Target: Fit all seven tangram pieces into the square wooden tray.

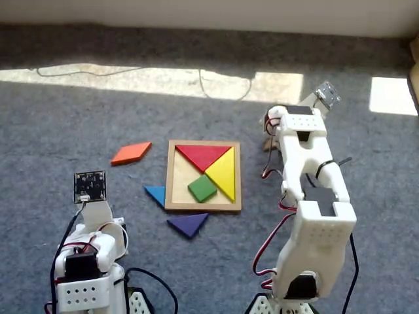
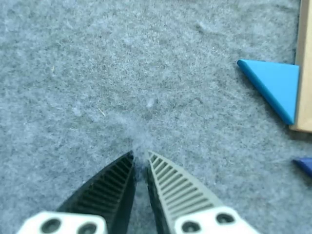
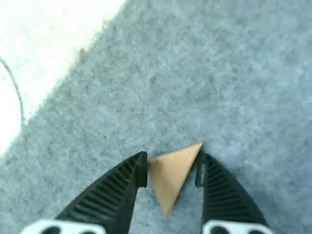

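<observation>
High view: on grey, fuzzy carpet (image 1: 65, 137) the square wooden tray (image 1: 171, 176) lies near the middle, its pale raised rim framing three smooth, flat pieces. A large red triangle (image 1: 201, 156) fills the tray's 12 o'clock side and a large yellow triangle (image 1: 224, 173) its 3 o'clock side. A green square (image 1: 202, 188) stands on its corner toward 6 o'clock. Outside the tray, an orange parallelogram (image 1: 131, 153) lies apart at 10 o'clock. A blue triangle (image 1: 156, 194) touches the rim at 8 o'clock, and a purple triangle (image 1: 188, 224) sits just beside the rim at 6 o'clock. The white plastic left arm (image 1: 85, 261) stands at 7 o'clock from the tray. The right arm (image 1: 311, 196) stretches from 4 o'clock up past the tray's 3 o'clock side.

Left wrist view: the left gripper (image 2: 141, 157) hangs over bare carpet, its ribbed fingers drawn almost together with only a thin slit between them, gripping nothing. The blue triangle (image 2: 273, 87) lies against the tray's wooden edge (image 2: 304, 73), well apart from the fingertips.

Right wrist view: the right gripper (image 3: 170, 163) has its ribbed black fingers partly spread and closed in on a small tan triangle (image 3: 170, 178), flat and matte. One fingertip meets each of two corners, and the third corner points back between the fingers. The piece lies on the carpet.
</observation>
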Available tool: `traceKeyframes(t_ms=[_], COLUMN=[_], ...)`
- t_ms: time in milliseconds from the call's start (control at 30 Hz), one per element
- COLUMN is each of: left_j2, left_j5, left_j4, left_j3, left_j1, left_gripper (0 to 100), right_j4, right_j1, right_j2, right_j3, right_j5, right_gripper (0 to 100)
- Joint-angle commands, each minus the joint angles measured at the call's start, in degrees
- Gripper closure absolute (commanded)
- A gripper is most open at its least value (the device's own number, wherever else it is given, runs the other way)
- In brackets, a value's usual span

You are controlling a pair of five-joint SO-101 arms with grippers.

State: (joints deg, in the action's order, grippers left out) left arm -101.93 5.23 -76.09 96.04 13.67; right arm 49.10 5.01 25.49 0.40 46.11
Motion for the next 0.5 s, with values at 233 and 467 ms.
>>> traceKeyframes(t_ms=[233, 467], left_j2=[-2.2, -2.2], left_j5=[-0.3, -0.3], left_j4=[-0.4, -0.4], left_j3=[1.2, 1.2], left_j1=[0.6, 0.6], left_gripper=[99, 99], right_j4=[6.1, 14.4], right_j1=[-0.2, -0.2], right_j2=[-0.3, -0.6], right_j3=[-2.8, -2.9], right_j5=[-4.0, -4.3], right_gripper=[85.0, 85.0])
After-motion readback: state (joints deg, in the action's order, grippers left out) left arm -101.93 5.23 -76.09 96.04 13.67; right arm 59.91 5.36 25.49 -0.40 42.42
